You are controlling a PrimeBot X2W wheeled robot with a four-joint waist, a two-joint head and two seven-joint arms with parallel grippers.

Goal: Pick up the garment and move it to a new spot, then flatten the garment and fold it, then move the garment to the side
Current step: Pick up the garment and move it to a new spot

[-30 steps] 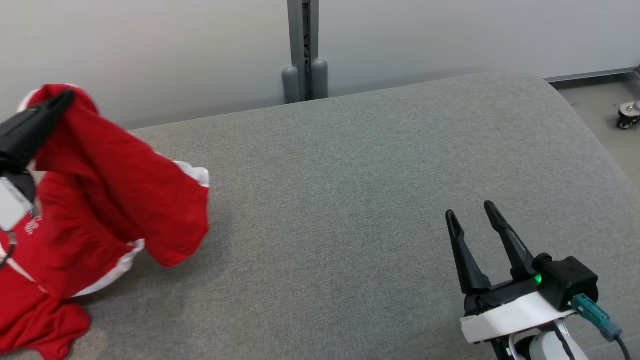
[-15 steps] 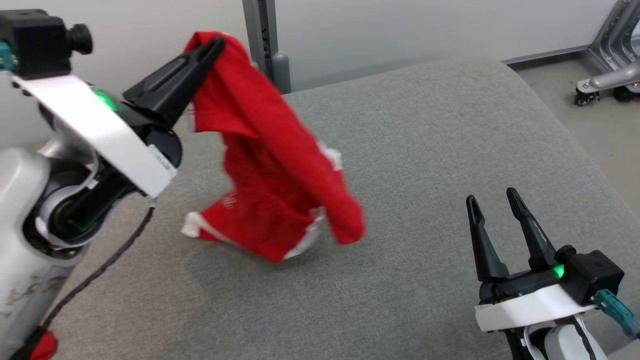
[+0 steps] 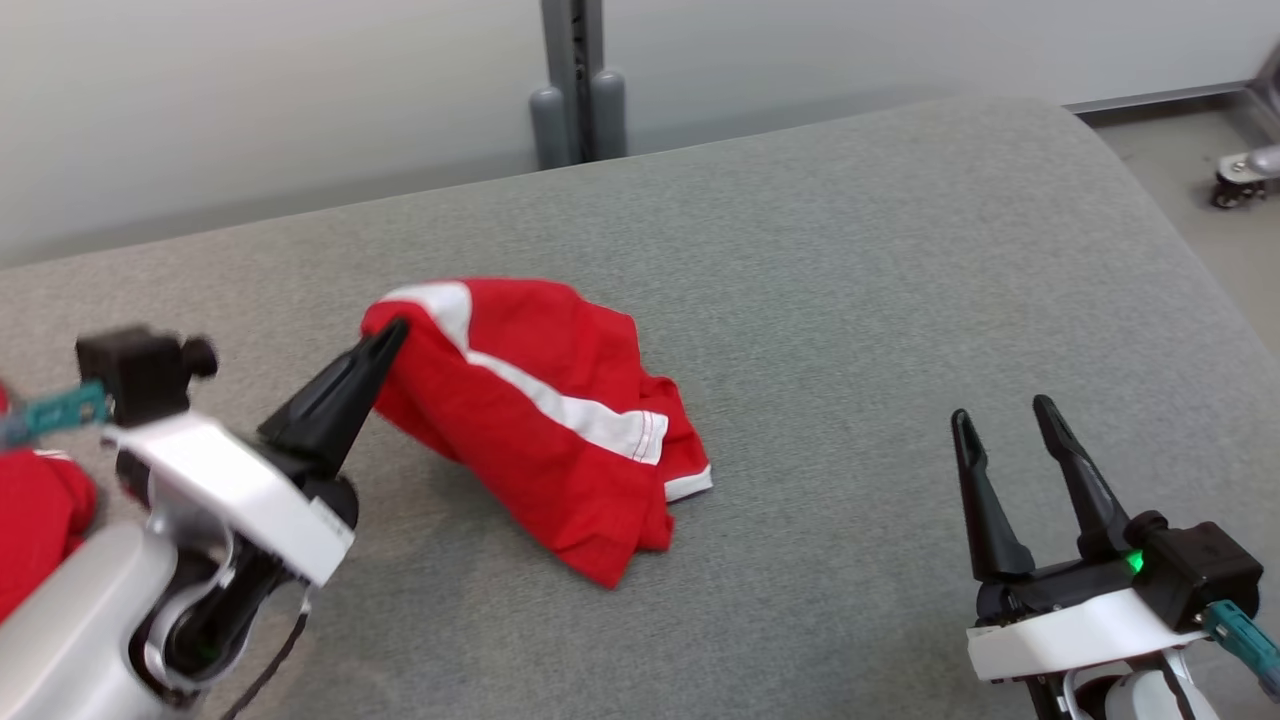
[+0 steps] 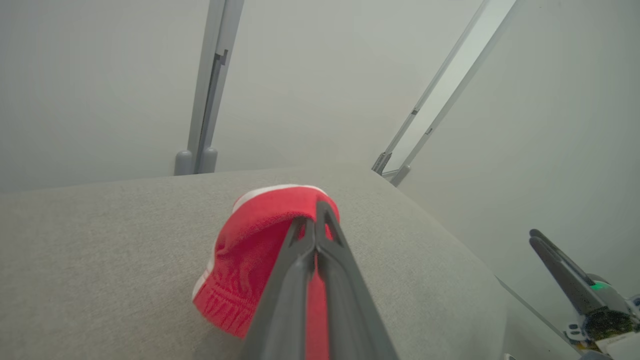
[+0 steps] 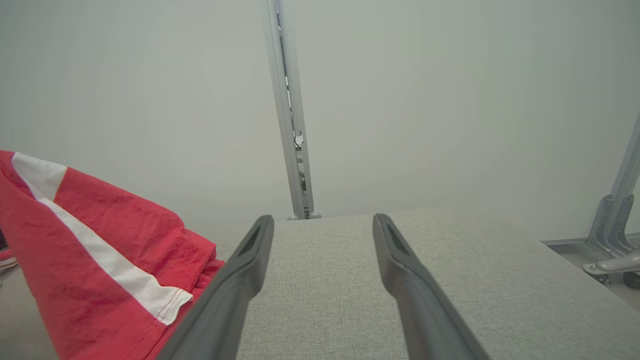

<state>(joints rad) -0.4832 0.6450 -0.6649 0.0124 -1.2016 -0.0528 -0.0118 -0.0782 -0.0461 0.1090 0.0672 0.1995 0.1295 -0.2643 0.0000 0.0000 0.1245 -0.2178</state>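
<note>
Left gripper (image 3: 393,330) is clenched on the upper edge of the red garment (image 3: 500,440), holding that corner raised; the rest of the cloth, crossed by a white stripe (image 3: 560,403), slumps in a heap just beyond its fingertips on the grey padded surface (image 3: 850,250). Right gripper (image 3: 1000,412) hangs well apart to the right, fingers spread, grasping nothing

- The head view looks forward and down from above the near edge of the grey cushion (image 3: 850,250).
- The left wrist view sits low, close behind the left gripper (image 4: 314,215), facing far and rightward.
- The right wrist view sits low behind the right gripper (image 5: 322,220), facing the far wall (image 5: 150,100).
- All three share the red garment (image 3: 540,420) and the grey post (image 3: 575,80).
</note>
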